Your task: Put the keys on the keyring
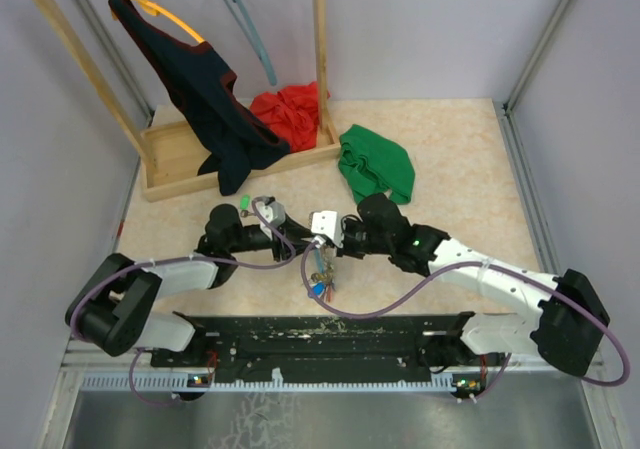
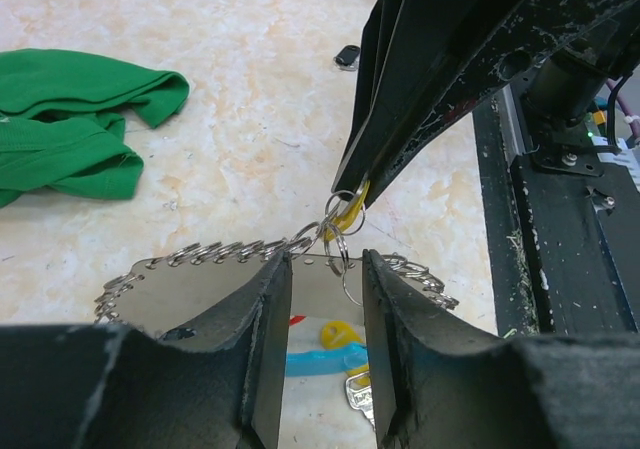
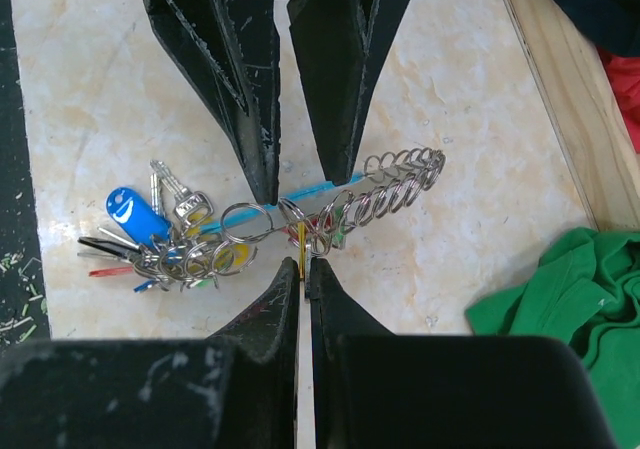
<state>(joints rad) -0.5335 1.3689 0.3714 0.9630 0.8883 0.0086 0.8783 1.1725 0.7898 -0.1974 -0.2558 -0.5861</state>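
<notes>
The keyring (image 3: 392, 182) is a silver ring strung with small split rings and a light-blue segment (image 2: 318, 359), in the middle of the table (image 1: 312, 266). Its cluster of coloured-tagged keys (image 3: 150, 241) lies at its near end (image 1: 320, 290). My left gripper (image 2: 327, 259) straddles the ring, jaws a finger-width apart with the blue segment across the gap; it also shows in the right wrist view (image 3: 300, 185). My right gripper (image 3: 304, 261) is shut on a yellow-tagged key (image 2: 352, 201), held at the ring's split rings. A green-tagged key (image 1: 243, 205) lies behind the left arm.
A green cloth (image 1: 375, 164) lies behind the right gripper. A wooden clothes rack (image 1: 200, 159) with a dark garment and a red cloth (image 1: 290, 109) stands at the back left. A small black object (image 2: 347, 56) lies on the table. The black base rail runs along the near edge.
</notes>
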